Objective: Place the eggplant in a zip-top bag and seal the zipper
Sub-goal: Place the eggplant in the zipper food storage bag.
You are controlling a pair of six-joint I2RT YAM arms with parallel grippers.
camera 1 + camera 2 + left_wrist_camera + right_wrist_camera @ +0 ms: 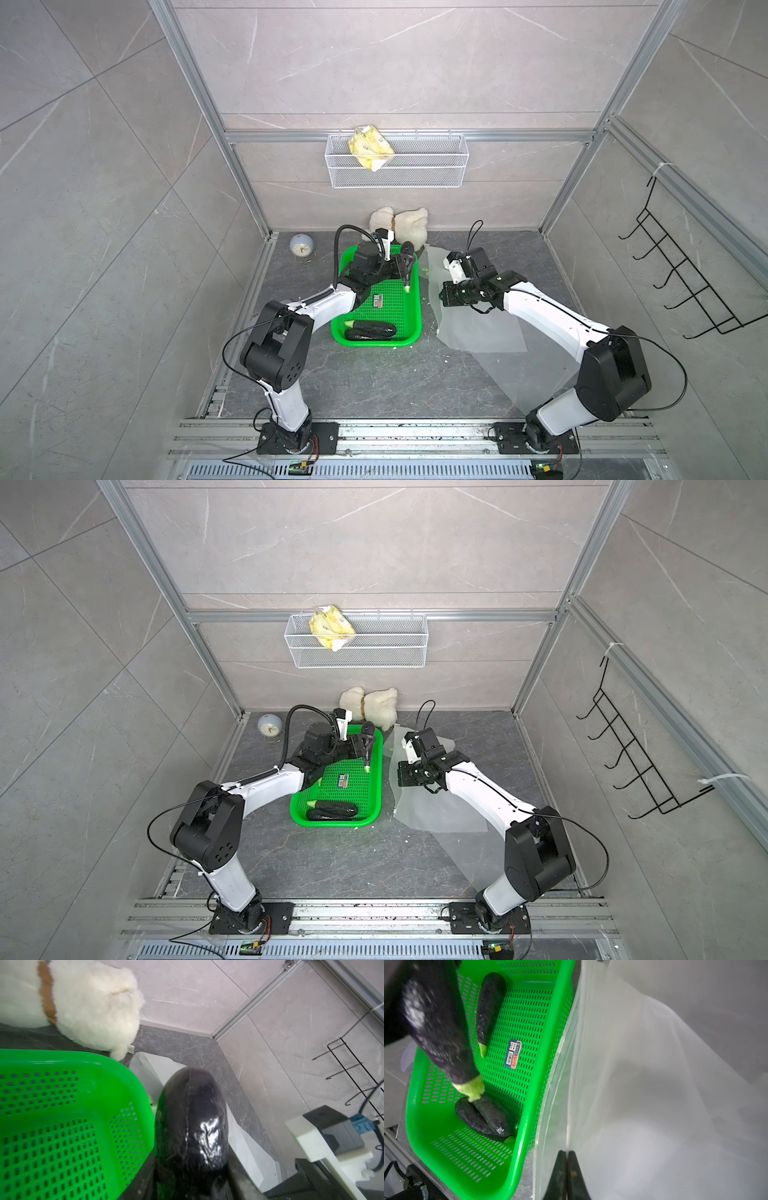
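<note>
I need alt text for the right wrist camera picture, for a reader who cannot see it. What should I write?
Two black fingers, shut, pinch the edge of a clear plastic zip-top bag beside a green perforated plastic basket. A dark purple eggplant hangs stem-down over the basket, where other eggplants lie.

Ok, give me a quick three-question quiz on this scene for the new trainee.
1. True or false: the left claw is empty.
2. What is the right claw shut on? A) a sponge B) the zip-top bag C) a spoon
3. Fill in: the loose eggplants lie in a ____ basket.
Key: 1 false, it grips an eggplant; 2 B; 3 green.
</note>
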